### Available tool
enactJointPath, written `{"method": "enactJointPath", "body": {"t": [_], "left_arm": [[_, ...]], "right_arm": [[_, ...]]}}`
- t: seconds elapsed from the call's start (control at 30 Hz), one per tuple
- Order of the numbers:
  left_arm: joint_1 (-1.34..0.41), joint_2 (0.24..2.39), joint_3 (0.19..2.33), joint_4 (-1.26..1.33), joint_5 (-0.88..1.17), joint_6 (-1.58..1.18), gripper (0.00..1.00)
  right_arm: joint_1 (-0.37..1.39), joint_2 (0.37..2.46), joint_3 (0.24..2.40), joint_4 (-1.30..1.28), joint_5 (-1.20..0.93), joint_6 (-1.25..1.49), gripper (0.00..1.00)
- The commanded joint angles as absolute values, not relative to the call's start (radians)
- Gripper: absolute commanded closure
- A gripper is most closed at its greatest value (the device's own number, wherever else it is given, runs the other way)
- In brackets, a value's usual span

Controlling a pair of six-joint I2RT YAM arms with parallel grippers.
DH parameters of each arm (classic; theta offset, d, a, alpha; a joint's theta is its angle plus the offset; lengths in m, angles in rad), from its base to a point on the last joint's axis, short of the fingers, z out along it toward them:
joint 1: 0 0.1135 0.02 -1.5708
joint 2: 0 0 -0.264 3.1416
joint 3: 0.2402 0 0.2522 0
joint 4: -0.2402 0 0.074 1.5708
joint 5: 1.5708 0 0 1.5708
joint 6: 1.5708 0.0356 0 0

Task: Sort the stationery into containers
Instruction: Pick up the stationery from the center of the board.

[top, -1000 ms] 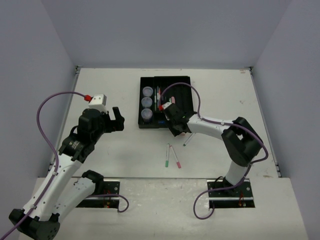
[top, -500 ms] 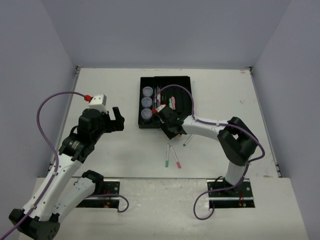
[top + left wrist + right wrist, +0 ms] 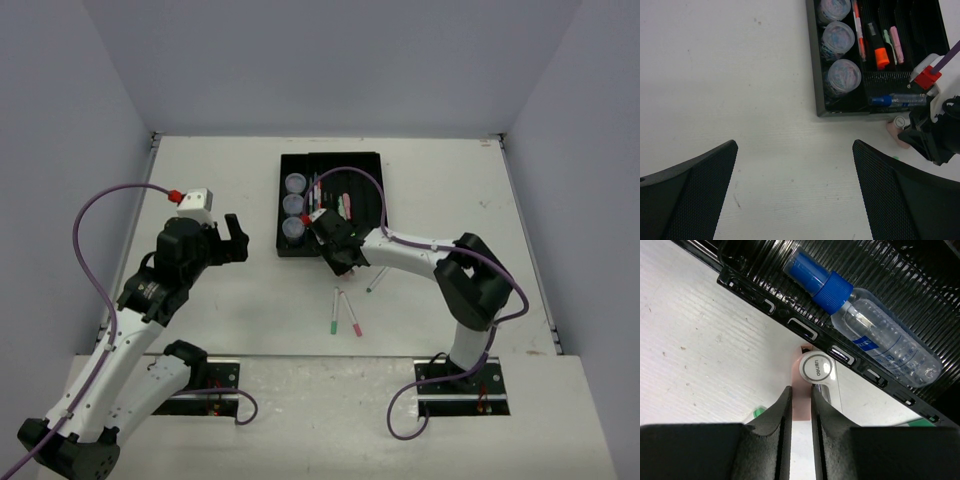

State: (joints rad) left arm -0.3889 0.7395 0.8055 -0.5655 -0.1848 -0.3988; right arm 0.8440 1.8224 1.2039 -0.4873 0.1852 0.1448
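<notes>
My right gripper [image 3: 335, 250] is shut on a pink eraser [image 3: 801, 385] with a round white end, held against the near outer wall of the black tray [image 3: 755, 295]. The eraser also shows in the left wrist view [image 3: 897, 136]. The tray [image 3: 372, 160] holds three grey-lilac pots [image 3: 293, 205] in its left slot, pens, an orange marker [image 3: 880, 54], pink and green markers, and a blue-capped clear tube [image 3: 865, 335]. My left gripper [image 3: 237, 238] is open and empty, over bare table left of the tray [image 3: 795, 185].
Three loose pens lie on the table in front of the tray: a green-tipped one [image 3: 335, 310], a pink-tipped one [image 3: 351, 312] and one with a green tip [image 3: 377, 280] to the right. A green pen tip [image 3: 759, 412] shows beside my right fingers.
</notes>
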Motion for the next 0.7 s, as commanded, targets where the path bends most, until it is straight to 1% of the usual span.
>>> {"method": "enactJointPath", "body": {"t": [0.0,0.13,0.3,0.47,0.57,0.63,0.67], "left_arm": [[-0.387,0.732,0.810,-0.540,-0.176,-0.365,0.00],[-0.387,0.732,0.810,-0.540,-0.176,-0.365,0.00],[-0.387,0.730,0.810,-0.540,-0.178,-0.365,0.00],[-0.387,0.732,0.810,-0.540,-0.178,-0.365,0.00],[-0.387,0.732,0.810,-0.540,-0.178,-0.365,0.00],[-0.387,0.732,0.810,-0.540,-0.178,-0.365,0.00],[-0.388,0.732,0.810,-0.540,-0.179,-0.365,0.00]], "right_arm": [[0.857,1.821,1.256,-0.525,0.196,0.221,0.90],[0.864,1.828,1.269,-0.576,0.200,0.239,0.87],[0.883,1.866,1.249,-0.630,0.230,0.257,0.71],[0.900,1.870,1.209,-0.611,0.230,0.270,0.68],[0.904,1.876,1.211,-0.612,0.232,0.272,0.71],[0.907,1.869,1.216,-0.612,0.239,0.272,0.81],[0.908,1.863,1.219,-0.612,0.244,0.271,0.89]]}}
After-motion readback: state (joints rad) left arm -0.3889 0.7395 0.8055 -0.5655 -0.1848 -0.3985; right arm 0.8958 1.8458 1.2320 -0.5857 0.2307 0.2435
